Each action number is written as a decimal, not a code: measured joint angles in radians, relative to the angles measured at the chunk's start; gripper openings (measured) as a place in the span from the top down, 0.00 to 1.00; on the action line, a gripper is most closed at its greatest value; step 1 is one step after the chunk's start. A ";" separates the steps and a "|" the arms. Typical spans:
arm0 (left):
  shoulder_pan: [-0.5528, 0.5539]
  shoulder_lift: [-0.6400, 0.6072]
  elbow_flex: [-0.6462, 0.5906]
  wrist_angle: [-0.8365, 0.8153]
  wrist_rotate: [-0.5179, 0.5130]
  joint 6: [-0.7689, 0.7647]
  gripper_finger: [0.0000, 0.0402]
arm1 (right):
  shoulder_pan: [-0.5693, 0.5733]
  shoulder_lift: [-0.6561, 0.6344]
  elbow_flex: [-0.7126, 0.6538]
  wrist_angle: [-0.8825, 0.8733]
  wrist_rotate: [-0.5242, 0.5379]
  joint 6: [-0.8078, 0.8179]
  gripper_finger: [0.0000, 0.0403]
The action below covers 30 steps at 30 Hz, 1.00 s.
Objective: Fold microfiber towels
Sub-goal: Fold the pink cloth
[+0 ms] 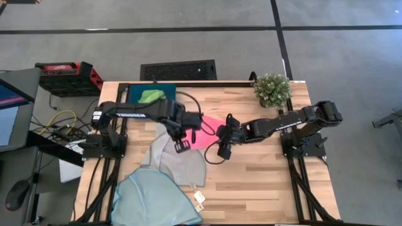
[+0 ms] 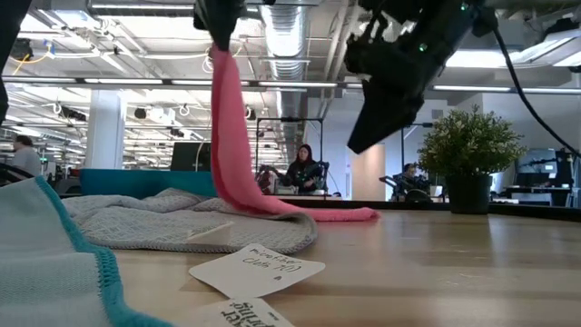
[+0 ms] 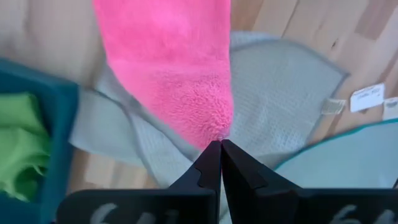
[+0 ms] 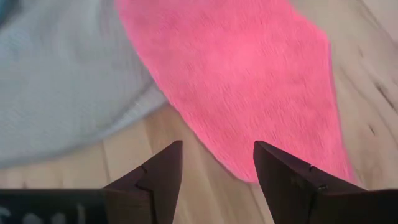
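While the left tool point(image 3: 220, 144) is closed tight on a corner of the pink towel point(image 1: 207, 134), that towel hangs down from it in a narrow drape and its lower end trails flat on the wooden surface point(image 1: 264, 182). Directly below the left tool lies the pale grey towel point(image 1: 179, 162), spread loosely on the surface, with the pink towel's trailing end partly over one of its edges. Beyond the grey towel, toward the near edge of the surface, lies the light blue towel point(image 1: 154, 199), spread mostly flat, with two white paper tags point(image 1: 199, 199) just beside it. Behind the left tool, the bright green towel point(image 1: 151, 96) sits crumpled in the dark teal tray point(image 1: 133, 94). The right tool point(image 4: 217, 167) hovers above the free end of the pink towel with its fingers point(image 4: 283, 171) partly open and nothing between them; the pink edge lies just ahead of the fingertips, and it does not touch the fabric. A potted plant point(image 1: 272, 89) stands at the far corner of the surface, behind the right arm.
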State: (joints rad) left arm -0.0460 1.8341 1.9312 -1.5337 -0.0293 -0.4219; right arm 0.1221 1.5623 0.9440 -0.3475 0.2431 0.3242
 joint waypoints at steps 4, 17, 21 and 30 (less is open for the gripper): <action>-0.035 0.000 -0.110 0.100 0.044 -0.042 1.00 | -0.036 -0.004 0.000 -0.058 -0.048 0.000 0.45; -0.075 -0.001 -0.440 0.439 0.085 -0.166 1.00 | -0.134 -0.115 -0.003 -0.197 -0.200 -0.138 0.45; -0.075 -0.001 -0.518 0.533 0.082 -0.195 1.00 | -0.155 -0.146 -0.002 -0.232 -0.230 -0.163 0.45; -0.075 -0.001 -0.562 0.614 0.065 -0.218 1.00 | -0.268 -0.106 -0.001 -0.232 -0.247 -0.255 0.45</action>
State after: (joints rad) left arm -0.1207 1.8332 1.3693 -0.9200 0.0360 -0.6399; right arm -0.1458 1.4559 0.9432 -0.5795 -0.0044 0.0696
